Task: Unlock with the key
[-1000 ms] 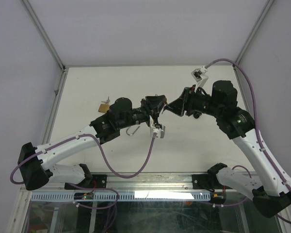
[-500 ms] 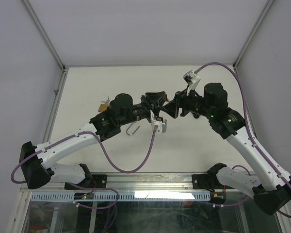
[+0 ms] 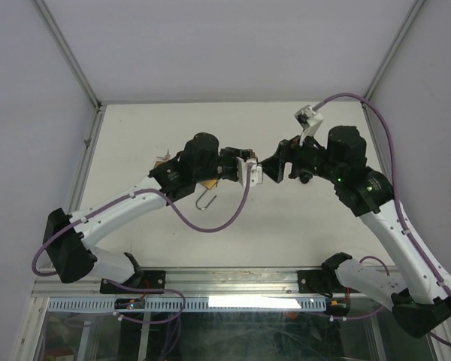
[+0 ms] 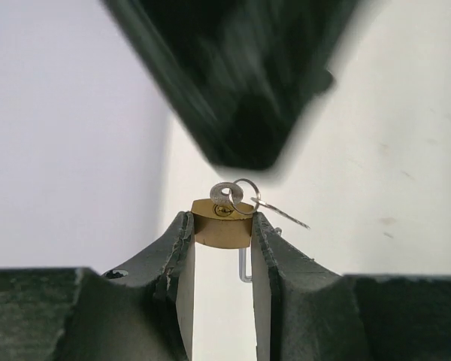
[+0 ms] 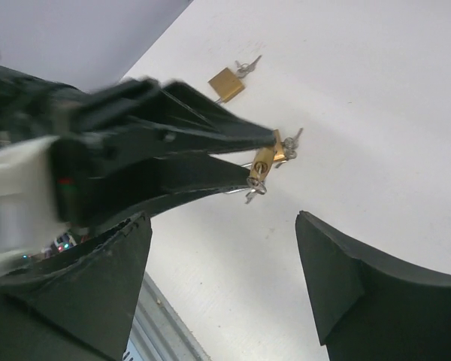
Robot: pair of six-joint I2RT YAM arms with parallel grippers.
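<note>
Pinching a brass padlock with the key inserted, the left gripper grips its sides. From above, the right gripper gapes empty at its three o'clock.

padlock: glossy brass | key: shiny silver metal | table: matt white

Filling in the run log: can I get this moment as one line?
left claw: shut on padlock | key: in padlock | right claw: open, not touching key
</note>
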